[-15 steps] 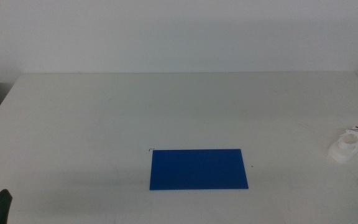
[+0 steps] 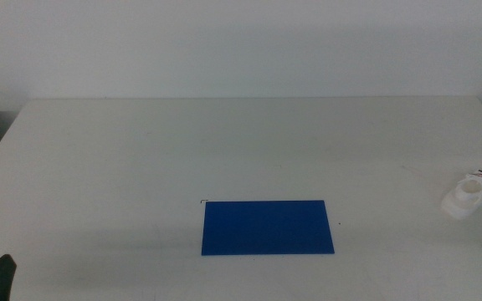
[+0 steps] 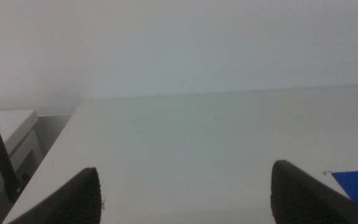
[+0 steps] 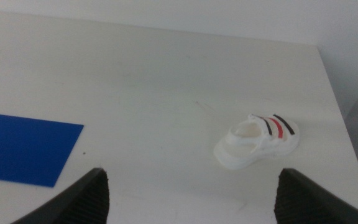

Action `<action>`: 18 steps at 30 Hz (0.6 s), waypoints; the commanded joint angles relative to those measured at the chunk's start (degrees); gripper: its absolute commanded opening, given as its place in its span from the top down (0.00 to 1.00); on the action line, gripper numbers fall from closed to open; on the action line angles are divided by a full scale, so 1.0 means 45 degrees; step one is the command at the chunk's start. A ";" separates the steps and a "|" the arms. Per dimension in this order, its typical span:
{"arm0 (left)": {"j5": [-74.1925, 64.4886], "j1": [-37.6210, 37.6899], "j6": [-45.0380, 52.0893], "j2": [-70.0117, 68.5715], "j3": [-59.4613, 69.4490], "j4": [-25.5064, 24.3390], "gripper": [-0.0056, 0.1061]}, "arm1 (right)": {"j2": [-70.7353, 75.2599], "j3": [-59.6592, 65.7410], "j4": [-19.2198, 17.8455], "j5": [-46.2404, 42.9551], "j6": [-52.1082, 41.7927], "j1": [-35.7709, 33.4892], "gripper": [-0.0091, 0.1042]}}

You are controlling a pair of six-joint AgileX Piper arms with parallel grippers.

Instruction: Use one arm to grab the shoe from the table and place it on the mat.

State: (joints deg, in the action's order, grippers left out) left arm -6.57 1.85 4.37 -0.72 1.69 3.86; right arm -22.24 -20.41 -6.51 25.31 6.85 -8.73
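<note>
At the lower left corner of the middle view, only a dark tip of the left gripper (image 2: 1,276) is being shown. In its own wrist view the jaws are being held wide apart with nothing between them, above the bare table (image 2: 224,150).

At the lower centre of the frame, the mat (image 2: 268,227) is lying flat on the tabletop, with nothing resting on it. No containers are being shown anywhere in these views.

At the right edge of the middle view, a little below mid-height, the shoe (image 2: 470,195) is standing upright on its sole, well apart from the mat. In the right wrist view the shoe (image 4: 257,142) is being seen right of centre, with the right gripper (image 4: 191,193) spread wide and empty, not yet touching it; the arm itself is not being shown in the middle view.

The shoe is being judged light, with a stiff chunky sole and a softer upper that may yield. A hold across its narrow width at the middle, below the straps, is being judged soundest; a pinch at the collar rim alone could let it swing or slip.
</note>
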 commanded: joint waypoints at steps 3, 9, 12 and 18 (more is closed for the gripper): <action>0.1045 0.0058 -0.0061 -0.0128 0.0090 0.0122 0.11 | -0.2248 -0.2321 -0.0142 -0.0497 -0.0067 0.0099 0.11; 0.1045 0.0058 -0.0061 -0.0128 0.0090 0.0122 0.11 | -0.4913 -0.5061 0.0109 0.1842 -0.0067 0.0100 0.11; 0.1045 0.0058 -0.0061 -0.0128 0.0090 0.0122 0.11 | -0.6226 -0.6586 0.0677 0.3264 -0.0067 0.0100 0.11; 0.1045 0.0058 -0.0061 -0.0128 0.0090 0.0122 0.11 | -0.9017 -0.9307 0.1212 0.4230 0.1286 0.0111 0.11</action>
State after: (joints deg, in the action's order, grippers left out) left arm -6.57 1.85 4.37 -0.72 1.69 3.86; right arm -61.06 -57.86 -1.05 45.44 9.83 -8.73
